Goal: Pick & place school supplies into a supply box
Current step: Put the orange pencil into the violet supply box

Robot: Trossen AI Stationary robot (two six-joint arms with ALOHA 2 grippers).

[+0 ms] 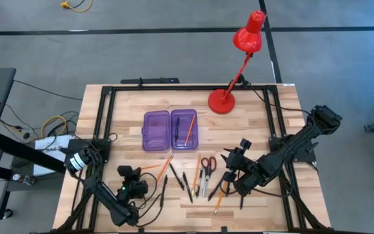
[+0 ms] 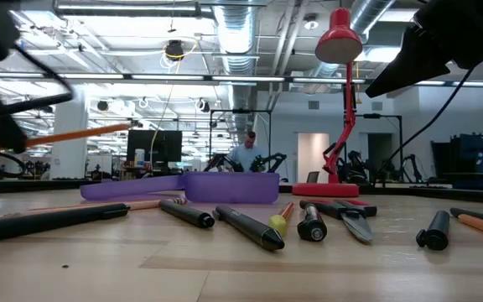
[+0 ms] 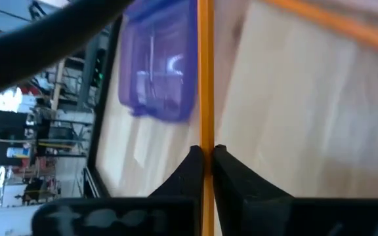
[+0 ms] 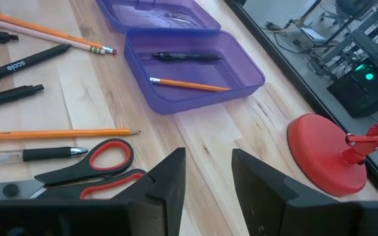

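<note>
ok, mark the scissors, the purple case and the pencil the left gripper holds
scissors (image 4: 104, 164), right wrist view, red handle loop
purple case (image 4: 195, 88), right wrist view, near wall of the filled half
pencil (image 3: 205, 78), left wrist view, shaft above the shut fingers

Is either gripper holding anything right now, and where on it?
The left gripper pinches an orange pencil across its shaft. The right gripper is open and holds nothing.

Left wrist view: pencil (image 3: 205, 98) runs off the frame at both ends, so tip and eraser can't be told. Purple case (image 3: 159, 62) blurred, cut at the frame edge; contents unreadable.

Low view: case (image 2: 225, 186) seen edge-on, inside hidden.

Right wrist view: scissors (image 4: 87, 172) blades partly behind the fingers (image 4: 166, 187). Lamp base (image 4: 327, 157) shows, head out of frame.
</note>
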